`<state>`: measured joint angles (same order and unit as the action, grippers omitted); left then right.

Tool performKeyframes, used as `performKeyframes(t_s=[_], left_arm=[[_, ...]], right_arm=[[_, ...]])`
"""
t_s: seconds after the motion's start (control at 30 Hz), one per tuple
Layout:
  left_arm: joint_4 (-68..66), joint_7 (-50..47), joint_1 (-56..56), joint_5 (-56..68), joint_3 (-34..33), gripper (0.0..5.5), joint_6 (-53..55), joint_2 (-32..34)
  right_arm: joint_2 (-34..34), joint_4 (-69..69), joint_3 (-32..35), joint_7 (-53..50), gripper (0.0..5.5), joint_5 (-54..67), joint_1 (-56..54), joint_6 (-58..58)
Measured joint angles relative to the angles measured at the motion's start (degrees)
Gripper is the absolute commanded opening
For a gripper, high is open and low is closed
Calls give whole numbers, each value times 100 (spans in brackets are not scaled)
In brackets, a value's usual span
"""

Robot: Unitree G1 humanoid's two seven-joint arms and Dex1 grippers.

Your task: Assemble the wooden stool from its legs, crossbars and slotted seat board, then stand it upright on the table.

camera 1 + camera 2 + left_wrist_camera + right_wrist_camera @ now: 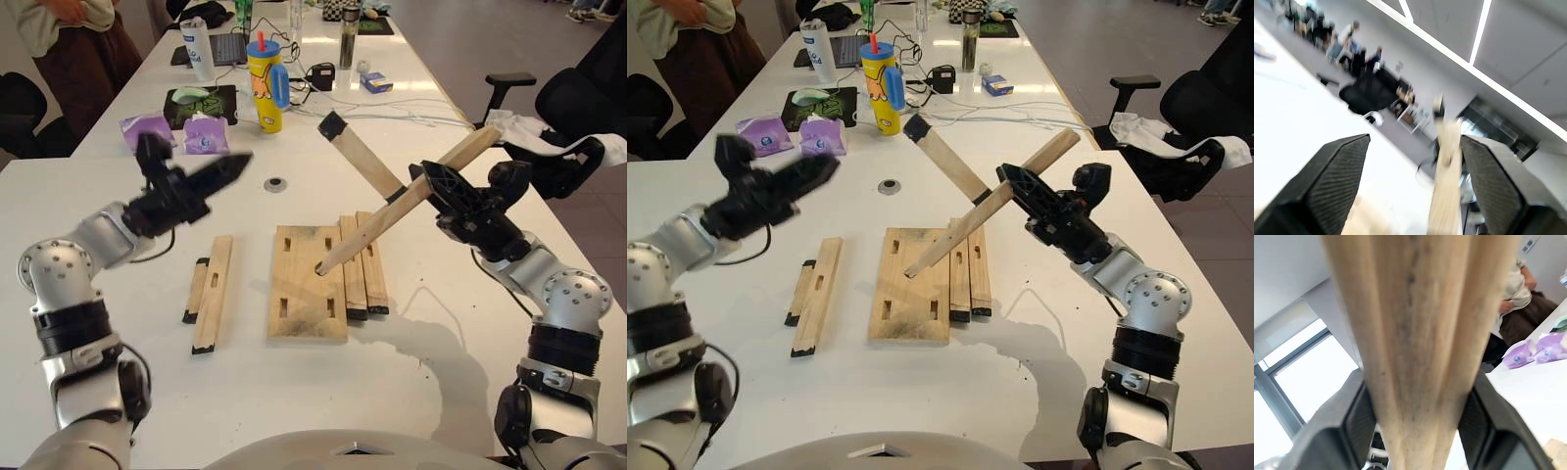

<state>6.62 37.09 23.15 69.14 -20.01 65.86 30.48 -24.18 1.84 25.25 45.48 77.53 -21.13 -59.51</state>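
The slotted seat board (307, 294) lies flat in the middle of the white table. My right gripper (431, 186) is shut on a long wooden leg (377, 225) held at a slant, whose lower end hangs in the air above the board. In the right wrist view the leg (1415, 333) sits between the dark fingers (1359, 421). A second, black-tipped wooden piece (358, 152) rises behind it, its lower end hidden. My left gripper (220, 174) hovers open above the table, left of the board, holding nothing. Two loose pieces (213, 294) lie left of the board. Further pieces (362, 264) lie against its right edge.
A yellow cup (265, 83), two purple packets (206, 137), a mouse pad (201, 98) and a bottle (347, 39) stand at the back. A round grommet (275, 184) sits in the tabletop. A black chair (578, 98) stands to the right.
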Motion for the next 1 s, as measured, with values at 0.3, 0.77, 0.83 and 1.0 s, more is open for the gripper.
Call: performKeyframes(t_s=[0.3,0.77,0.83,1.0], left_arm=[[1899,1929,-1263,-3422,3613,343,-2692,862],[-84,2053,-1210,-6368,4975,343,-6010,591],[-262,2041,-1166,-6378,4938,343,-6077,535],[-774,2069,-904,-6548,4875,343,-6450,525]], right_arm=[[-717,1215,74,596,206,-518,-595,141],[-727,985,-1136,2027,206,-2054,-779,1033],[-734,974,-1428,2256,206,-2486,-779,1419],[-631,1021,-1698,2611,206,-2886,-779,1893]])
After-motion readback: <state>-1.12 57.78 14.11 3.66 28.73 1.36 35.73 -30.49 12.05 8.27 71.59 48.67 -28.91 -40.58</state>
